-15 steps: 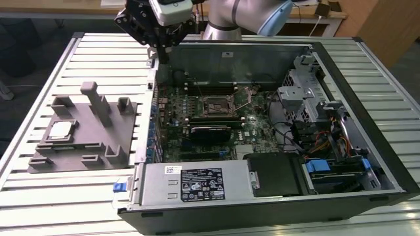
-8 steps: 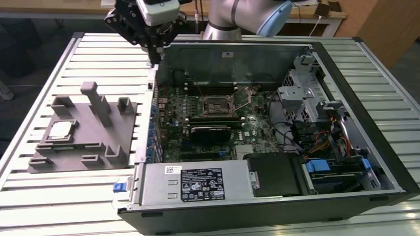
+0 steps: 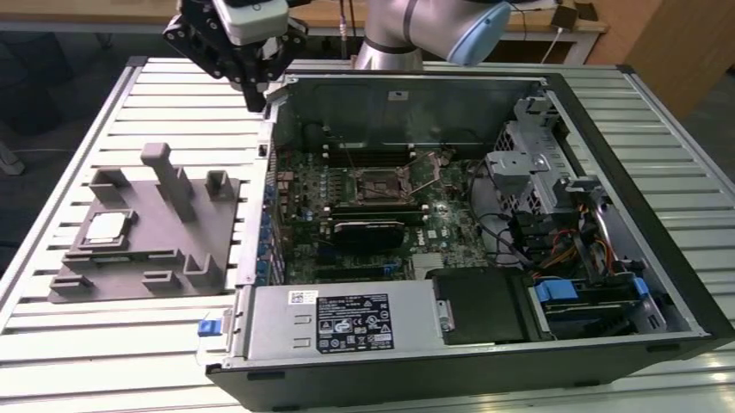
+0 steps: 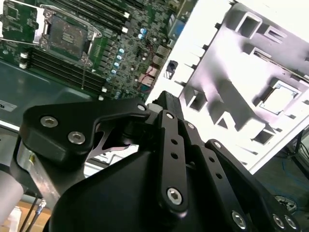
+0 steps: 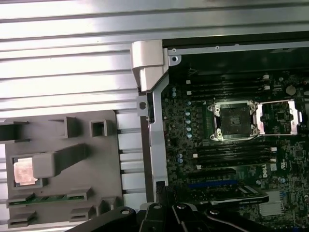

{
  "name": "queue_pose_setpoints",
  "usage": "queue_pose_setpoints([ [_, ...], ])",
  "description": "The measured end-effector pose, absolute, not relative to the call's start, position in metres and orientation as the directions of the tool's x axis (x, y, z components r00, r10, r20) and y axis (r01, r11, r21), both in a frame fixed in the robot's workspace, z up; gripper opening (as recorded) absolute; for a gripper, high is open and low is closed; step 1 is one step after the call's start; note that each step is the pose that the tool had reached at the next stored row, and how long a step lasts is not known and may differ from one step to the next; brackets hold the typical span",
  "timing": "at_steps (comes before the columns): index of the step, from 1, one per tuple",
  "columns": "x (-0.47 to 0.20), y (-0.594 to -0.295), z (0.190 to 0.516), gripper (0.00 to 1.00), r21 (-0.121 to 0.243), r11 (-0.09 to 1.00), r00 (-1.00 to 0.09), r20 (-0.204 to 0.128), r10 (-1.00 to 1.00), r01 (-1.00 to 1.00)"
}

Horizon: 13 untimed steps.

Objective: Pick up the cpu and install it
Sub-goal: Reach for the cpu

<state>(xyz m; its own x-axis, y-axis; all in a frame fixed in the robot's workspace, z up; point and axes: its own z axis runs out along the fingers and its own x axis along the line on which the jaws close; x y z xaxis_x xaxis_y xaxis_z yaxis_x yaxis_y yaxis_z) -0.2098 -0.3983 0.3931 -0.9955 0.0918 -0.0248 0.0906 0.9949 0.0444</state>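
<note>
Worktop [image 3: 69, 138]: slatted metal, carrying a grey fixture [image 3: 150, 258] and an open computer case [image 3: 460, 370].
Pincer [image 3: 255, 99]: closed on nothing, raised over the case's far corner.
Socket [image 3: 379, 185]: on the motherboard, cover plate swung open.
Cpu [image 3: 106, 227]: flat in a fixture recess, well apart from the pincer.

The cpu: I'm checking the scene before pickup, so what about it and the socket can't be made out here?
- The cpu: in the first wrist view a post of the grey fixture covers one edge; in the second wrist view glare washes out its top.
- The socket: its contacts are too small to judge in any view.
- The gripper: the first wrist view's edge cuts off most of it.
</note>
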Motion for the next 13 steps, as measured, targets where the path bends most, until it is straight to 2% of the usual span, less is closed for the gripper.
queue_pose_setpoints([
  [13, -0.236, -0.398, 0.393, 0.11, 0.044, 0.994, -0.995, -0.025, 0.099, 0.098],
])
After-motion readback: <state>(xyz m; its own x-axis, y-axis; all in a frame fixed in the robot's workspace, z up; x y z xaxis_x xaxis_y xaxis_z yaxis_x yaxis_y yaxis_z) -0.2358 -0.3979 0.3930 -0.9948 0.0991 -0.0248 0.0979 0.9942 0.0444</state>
